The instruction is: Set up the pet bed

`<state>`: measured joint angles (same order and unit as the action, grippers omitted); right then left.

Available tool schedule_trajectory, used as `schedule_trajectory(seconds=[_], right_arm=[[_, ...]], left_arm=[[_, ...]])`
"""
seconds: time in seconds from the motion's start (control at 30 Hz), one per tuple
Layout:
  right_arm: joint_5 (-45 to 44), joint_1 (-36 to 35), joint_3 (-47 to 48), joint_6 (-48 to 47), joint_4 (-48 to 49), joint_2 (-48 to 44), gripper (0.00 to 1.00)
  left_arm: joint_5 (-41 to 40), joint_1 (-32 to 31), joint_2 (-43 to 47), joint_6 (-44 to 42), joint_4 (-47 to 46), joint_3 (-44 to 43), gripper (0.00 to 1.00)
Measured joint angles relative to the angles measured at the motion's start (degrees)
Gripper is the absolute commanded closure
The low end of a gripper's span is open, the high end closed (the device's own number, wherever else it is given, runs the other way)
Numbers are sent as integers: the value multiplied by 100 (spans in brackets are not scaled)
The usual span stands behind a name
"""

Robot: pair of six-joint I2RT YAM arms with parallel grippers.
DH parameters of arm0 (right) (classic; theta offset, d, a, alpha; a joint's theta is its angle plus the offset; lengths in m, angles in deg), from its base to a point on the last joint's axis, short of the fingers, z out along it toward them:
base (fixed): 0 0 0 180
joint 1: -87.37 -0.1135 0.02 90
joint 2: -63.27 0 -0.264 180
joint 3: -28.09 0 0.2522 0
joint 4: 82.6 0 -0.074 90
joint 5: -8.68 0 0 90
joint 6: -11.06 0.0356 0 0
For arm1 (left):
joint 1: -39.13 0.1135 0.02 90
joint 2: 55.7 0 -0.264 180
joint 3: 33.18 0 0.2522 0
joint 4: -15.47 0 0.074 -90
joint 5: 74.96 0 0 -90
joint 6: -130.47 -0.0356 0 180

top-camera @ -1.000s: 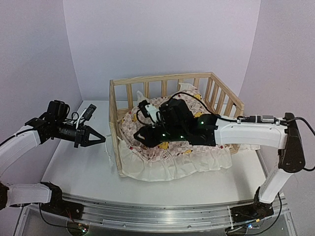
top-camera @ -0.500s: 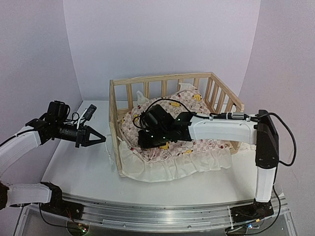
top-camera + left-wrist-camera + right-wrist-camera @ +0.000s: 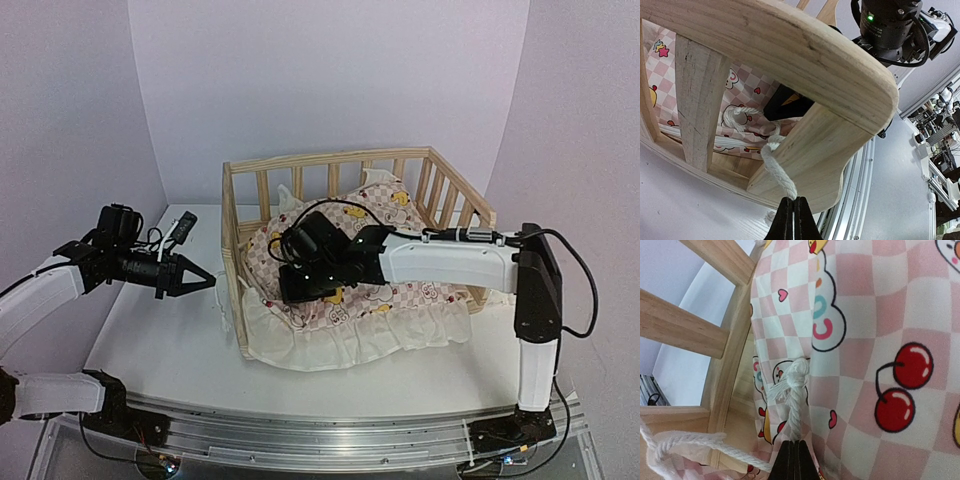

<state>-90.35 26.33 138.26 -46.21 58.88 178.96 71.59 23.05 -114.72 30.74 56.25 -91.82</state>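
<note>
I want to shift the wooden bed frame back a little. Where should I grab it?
Probably the back top rail of the frame, from above: it is a bare, level bar, with open gaps between the slats beneath for fingers, clear of the cushion.

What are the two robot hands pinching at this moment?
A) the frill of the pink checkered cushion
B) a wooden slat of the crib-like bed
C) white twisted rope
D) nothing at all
C: the wrist views show the left hand and the right hand each shut on white twisted rope.
</note>
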Motion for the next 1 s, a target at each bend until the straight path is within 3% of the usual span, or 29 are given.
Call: schedule_trajectory(seconds=[0.37, 0.53, 0.77, 1.0], right_arm=[[322, -2, 270, -881, -23, -884, 100], [564, -2, 433, -1161, 440, -1090, 100], [1247, -22, 1226, -1432, 1419, -781, 100], [1851, -193, 2532, -1683, 2028, 94, 100]], left_arm=[[-440, -2, 0, -427, 2, -425, 100], [-527, -5, 0, -536, 10, -462, 100], [-567, -7, 12, -226, 56, -504, 100], [-581, -7, 106, 428, 55, -504, 100]])
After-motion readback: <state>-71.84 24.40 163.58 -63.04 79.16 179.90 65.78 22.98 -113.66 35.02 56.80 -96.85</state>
